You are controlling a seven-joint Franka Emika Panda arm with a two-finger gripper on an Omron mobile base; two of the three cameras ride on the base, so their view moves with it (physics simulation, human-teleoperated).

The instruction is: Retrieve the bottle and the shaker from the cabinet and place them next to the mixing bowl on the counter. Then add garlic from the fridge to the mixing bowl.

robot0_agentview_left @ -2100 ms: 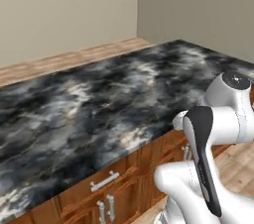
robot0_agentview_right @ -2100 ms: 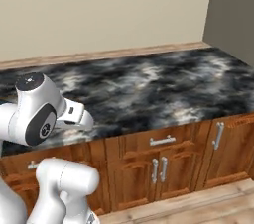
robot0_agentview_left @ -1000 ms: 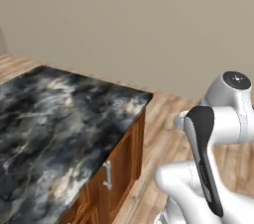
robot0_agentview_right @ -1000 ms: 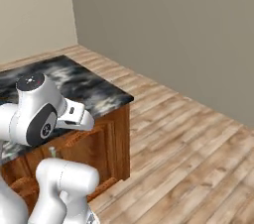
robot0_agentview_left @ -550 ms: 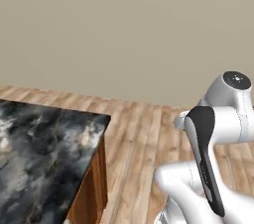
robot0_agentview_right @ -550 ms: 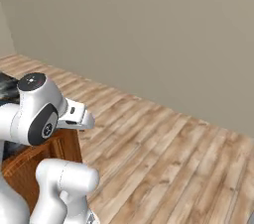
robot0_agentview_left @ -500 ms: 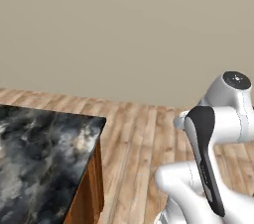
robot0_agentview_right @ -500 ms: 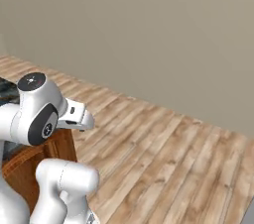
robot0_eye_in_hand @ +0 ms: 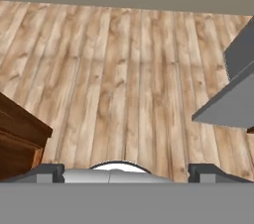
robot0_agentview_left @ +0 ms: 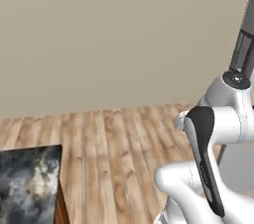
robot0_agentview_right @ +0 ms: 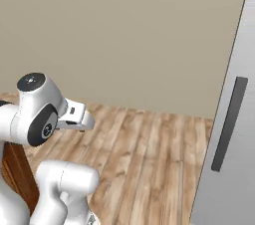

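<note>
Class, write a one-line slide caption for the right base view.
Robot arm faces a steel fridge door with dark handle across wooden floor.

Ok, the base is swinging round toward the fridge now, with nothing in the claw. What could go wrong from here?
1. The fridge is already close on the right, one door open. If the base keeps turning or rolls on, the folded arm might clip the door or its dark handle.
2. The counter corner and its wooden cabinet sit close on the left, so the base could brush them.
3. The claw is open and points at bare floor, so it needs re-aiming before reaching for the handle.
</note>
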